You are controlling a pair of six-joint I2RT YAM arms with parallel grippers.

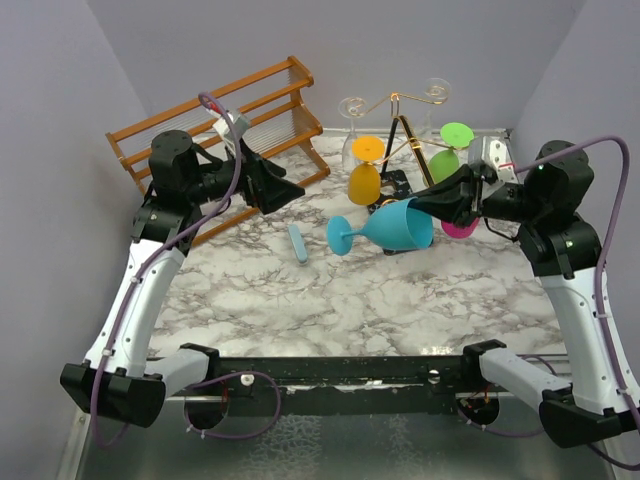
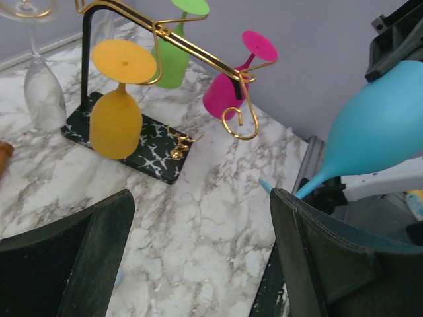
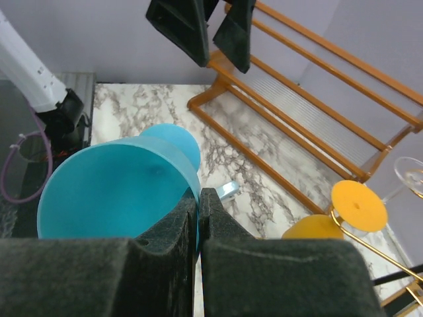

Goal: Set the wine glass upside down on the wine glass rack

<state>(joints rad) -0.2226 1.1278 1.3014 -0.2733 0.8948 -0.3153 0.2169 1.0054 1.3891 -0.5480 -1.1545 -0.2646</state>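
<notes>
My right gripper [image 1: 442,205] is shut on the rim of the blue wine glass [image 1: 400,226], one finger inside the bowl [image 3: 112,185] and one outside. The glass lies tilted on its side above the table, foot pointing left. It also shows at the right of the left wrist view [image 2: 383,125]. The wine glass rack [image 1: 400,125] stands just behind it on a black veined base [image 2: 132,142]. Orange [image 1: 364,180], green [image 1: 447,160] and pink [image 2: 221,92] glasses hang from it upside down. My left gripper [image 1: 285,190] is open and empty, left of the glass.
A brown wooden slatted shelf rack [image 1: 220,120] stands at the back left. A small light blue piece [image 1: 298,243] lies on the marble table. A clear glass [image 1: 352,130] hangs at the rack's left, another clear foot [image 1: 436,92] at its top right.
</notes>
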